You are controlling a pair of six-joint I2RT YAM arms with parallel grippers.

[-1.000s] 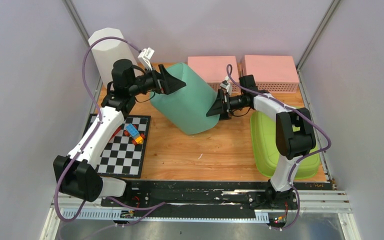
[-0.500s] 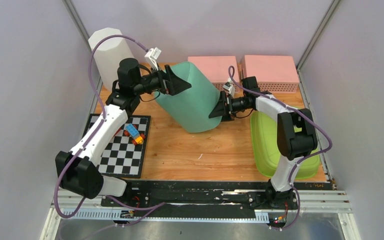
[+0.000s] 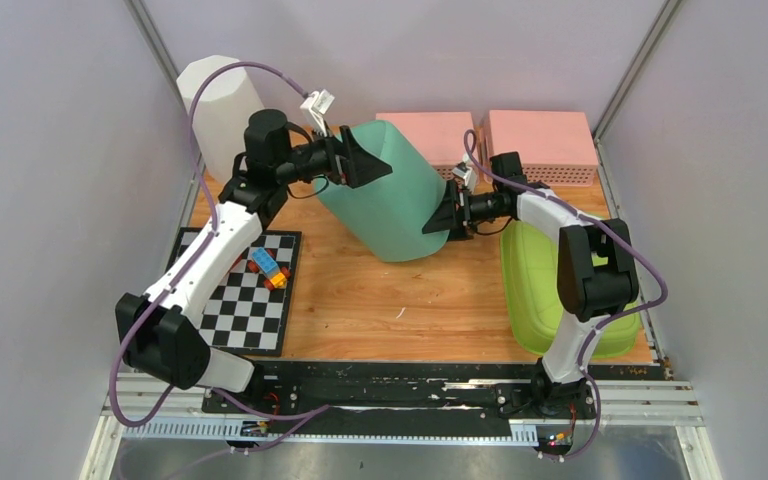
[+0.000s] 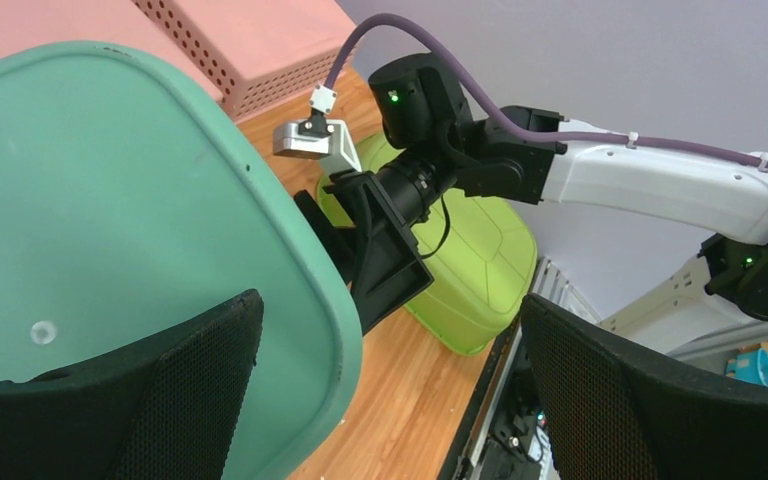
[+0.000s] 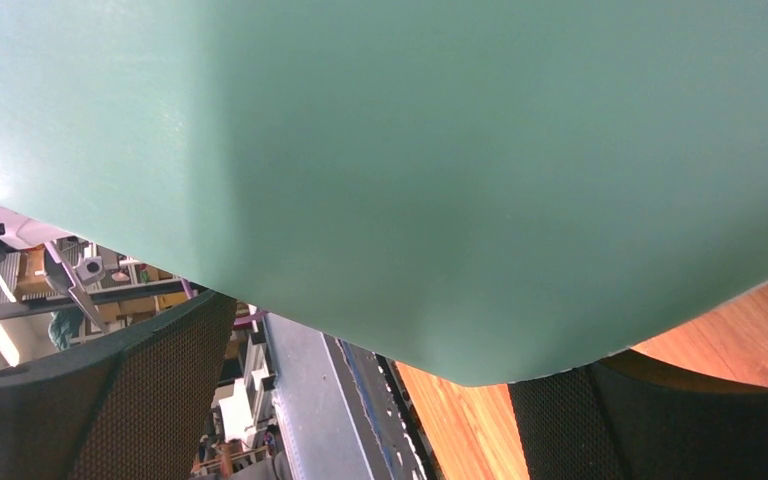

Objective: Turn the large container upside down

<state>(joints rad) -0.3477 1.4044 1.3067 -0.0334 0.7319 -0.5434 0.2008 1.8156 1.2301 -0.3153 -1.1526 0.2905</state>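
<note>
The large container [image 3: 390,200] is a teal tub, tipped over at the back middle of the table. Its wide mouth end faces down and forward, and its narrow base faces up and left. My left gripper [image 3: 365,165] is open against the base. In the left wrist view one finger [image 4: 160,400] overlaps the container's base [image 4: 110,200], which has a small mould mark. My right gripper [image 3: 443,215] is open and pressed against the right side wall. In the right wrist view the container's wall [image 5: 410,150] fills the upper frame above the right gripper [image 5: 380,400]. Neither gripper clamps anything.
A white octagonal bin [image 3: 215,100] stands at the back left. Two pink boxes [image 3: 425,135] [image 3: 540,140] line the back edge. A lime green lid [image 3: 550,290] lies on the right, under the right arm. A checkerboard mat [image 3: 245,310] with toy bricks [image 3: 268,268] lies on the left.
The left gripper has moved right and up, pushing the container's base over. The container now leans further right and more upended. The right gripper has backed slightly right with it.
</note>
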